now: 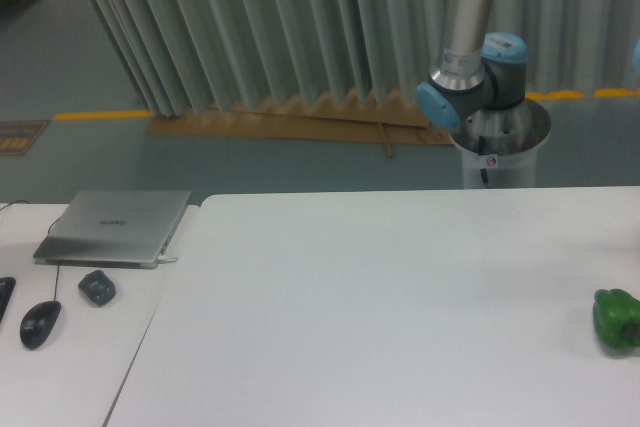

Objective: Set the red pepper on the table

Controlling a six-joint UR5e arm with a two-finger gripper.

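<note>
— Where's the red pepper? I can't spot it anywhere.

— Nor can I. From here it isn't in sight at all. The only pepper showing is the green pepper (617, 319), sitting near the right edge of the tabletop (380, 297), and that's not the one wanted.

— And the jaws, are they carrying it?

— Can't say. The working end of the arm (468, 57) is out past the right side of what we can see; only the upright section and the blue joint by the metal pedestal (498, 152) show. Whether the jaws are spread, closed, or clamped on the red pepper, I can't tell.

— So what would you want from it on this step?

— My guess is it's off fetching the red one. To do it well, I'd have it come in high enough to clear the green pepper, pick a bare stretch of the white surface well apart from it, and lower until the pepper's base touches before letting go. It's round and lobed, so dropped from a height it would likely roll.

— And keep away from the left?

— Yes. The laptop (115, 226) and mouse (40, 323) sit on the narrower desk (70, 367) beside it. Wrong surface.
</note>
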